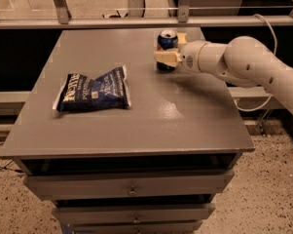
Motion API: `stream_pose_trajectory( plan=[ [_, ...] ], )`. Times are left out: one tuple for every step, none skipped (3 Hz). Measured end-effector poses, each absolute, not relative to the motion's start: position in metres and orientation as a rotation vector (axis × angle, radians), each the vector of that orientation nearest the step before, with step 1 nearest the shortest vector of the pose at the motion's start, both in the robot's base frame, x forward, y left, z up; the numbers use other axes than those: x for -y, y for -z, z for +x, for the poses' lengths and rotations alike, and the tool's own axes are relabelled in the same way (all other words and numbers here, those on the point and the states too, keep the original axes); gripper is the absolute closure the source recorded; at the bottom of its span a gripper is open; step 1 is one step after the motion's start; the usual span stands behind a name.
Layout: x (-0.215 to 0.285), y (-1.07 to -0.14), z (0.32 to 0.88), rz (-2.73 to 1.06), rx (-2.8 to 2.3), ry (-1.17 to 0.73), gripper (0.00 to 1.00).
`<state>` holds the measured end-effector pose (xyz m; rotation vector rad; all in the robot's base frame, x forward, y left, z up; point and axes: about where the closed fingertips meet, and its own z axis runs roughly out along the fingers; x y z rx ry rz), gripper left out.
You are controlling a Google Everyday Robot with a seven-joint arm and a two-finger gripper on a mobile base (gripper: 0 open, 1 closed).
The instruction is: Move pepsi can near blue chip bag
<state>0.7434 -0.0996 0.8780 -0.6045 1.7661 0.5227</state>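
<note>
The pepsi can (166, 42) stands upright on the grey table (136, 126), at its far right part. My gripper (172, 49) reaches in from the right and is opening around the can, with one pale finger (165, 58) across its front and the other finger (183, 37) behind it. The can's base looks to be resting on the tabletop. The blue chip bag (93, 88) lies flat on the left part of the table, well apart from the can, to its left and nearer the front.
The white arm (243, 62) stretches over the table's right side. A metal rail (136, 21) runs behind the far edge. Drawers (131, 189) are under the tabletop. A cable (270, 89) hangs at the right.
</note>
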Motion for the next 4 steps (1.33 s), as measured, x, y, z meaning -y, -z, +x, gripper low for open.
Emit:
stream_pose_trajectory(
  plan=[
    [0.115, -0.892, 0.757, -0.675, -1.707, -0.47, 0.0],
    [0.139, -0.915, 0.78, -0.758, -1.622, -0.386, 0.0],
    [0.154, -0.928, 0.79, -0.79, -1.577, -0.349, 0.0],
    [0.156, -0.941, 0.781, -0.765, -1.555, -0.369, 0.0]
  ],
)
